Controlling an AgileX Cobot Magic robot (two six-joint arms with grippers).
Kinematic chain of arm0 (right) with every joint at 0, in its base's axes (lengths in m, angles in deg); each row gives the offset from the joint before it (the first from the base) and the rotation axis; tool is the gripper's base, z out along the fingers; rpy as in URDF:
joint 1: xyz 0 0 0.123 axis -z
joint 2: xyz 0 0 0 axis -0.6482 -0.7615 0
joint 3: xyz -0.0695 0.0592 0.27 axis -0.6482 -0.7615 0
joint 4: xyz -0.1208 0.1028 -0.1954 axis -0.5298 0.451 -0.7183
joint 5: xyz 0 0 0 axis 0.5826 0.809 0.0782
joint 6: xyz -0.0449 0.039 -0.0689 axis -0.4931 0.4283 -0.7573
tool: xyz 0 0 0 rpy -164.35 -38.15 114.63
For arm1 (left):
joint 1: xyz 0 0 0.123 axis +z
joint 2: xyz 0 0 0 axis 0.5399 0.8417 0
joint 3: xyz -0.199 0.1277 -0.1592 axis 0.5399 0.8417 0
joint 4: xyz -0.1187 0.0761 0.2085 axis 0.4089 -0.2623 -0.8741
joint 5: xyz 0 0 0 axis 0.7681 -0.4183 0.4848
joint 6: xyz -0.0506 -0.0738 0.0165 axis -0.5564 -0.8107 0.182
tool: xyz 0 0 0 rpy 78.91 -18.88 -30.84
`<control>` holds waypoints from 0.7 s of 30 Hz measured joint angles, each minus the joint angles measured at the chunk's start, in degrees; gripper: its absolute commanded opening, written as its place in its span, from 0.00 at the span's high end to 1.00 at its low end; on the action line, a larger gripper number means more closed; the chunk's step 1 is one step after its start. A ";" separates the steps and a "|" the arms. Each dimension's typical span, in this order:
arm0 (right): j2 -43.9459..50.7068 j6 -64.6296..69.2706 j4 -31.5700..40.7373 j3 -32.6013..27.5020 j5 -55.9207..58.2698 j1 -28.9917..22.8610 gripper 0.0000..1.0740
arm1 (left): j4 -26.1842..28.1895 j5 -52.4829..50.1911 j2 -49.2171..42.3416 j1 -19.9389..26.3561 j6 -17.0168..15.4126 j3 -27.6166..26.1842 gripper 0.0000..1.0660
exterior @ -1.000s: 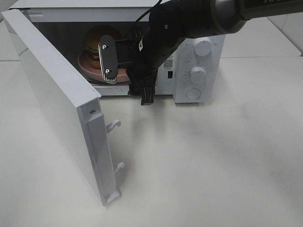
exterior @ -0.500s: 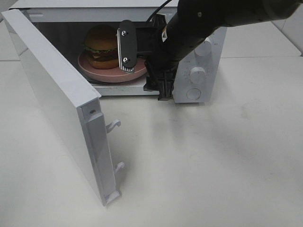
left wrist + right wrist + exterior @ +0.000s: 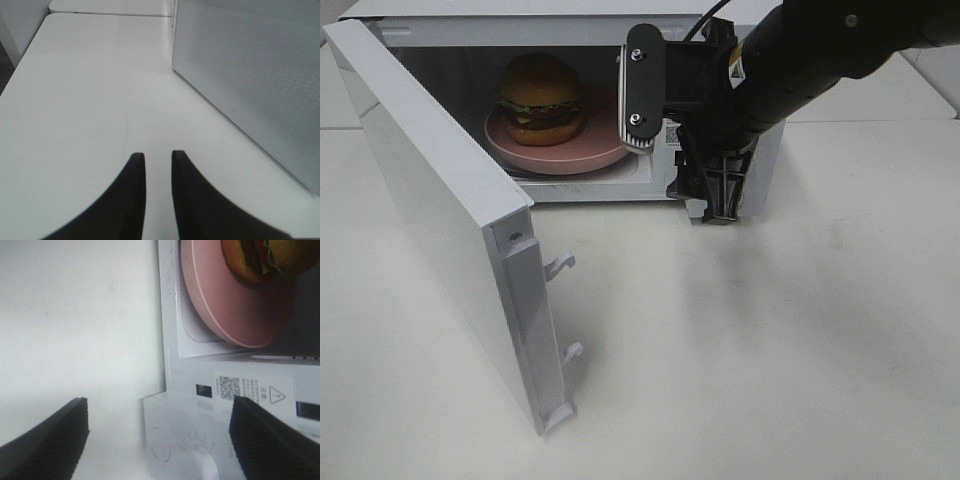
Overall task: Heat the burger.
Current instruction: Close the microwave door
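My right pincer [image 3: 159, 405] gapes empty before the white microwave oven [image 3: 520, 30] holding the golden-bunned burger [image 3: 540, 95] on its round pink plate [image 3: 605, 158]. My left pincer [image 3: 158, 157], narrowly parted, pinches nothing.

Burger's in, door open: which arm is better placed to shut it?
Left. The left gripper sits by the outer face of the door, likely able to push it shut; the right gripper hangs before the control panel, off the door.
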 measured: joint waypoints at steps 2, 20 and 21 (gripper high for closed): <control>1.78 2.01 0.00 -1.60 0.63 0.00 0.29 | 0.00 0.00 0.00 0.00 0.00 0.00 0.89; 20.17 30.65 -0.74 -15.01 16.56 0.00 0.29 | 0.00 0.00 0.00 0.00 0.00 0.00 1.00; 20.17 30.65 -0.74 -15.01 16.56 0.00 0.29 | 0.00 0.00 0.00 0.00 0.00 0.00 1.00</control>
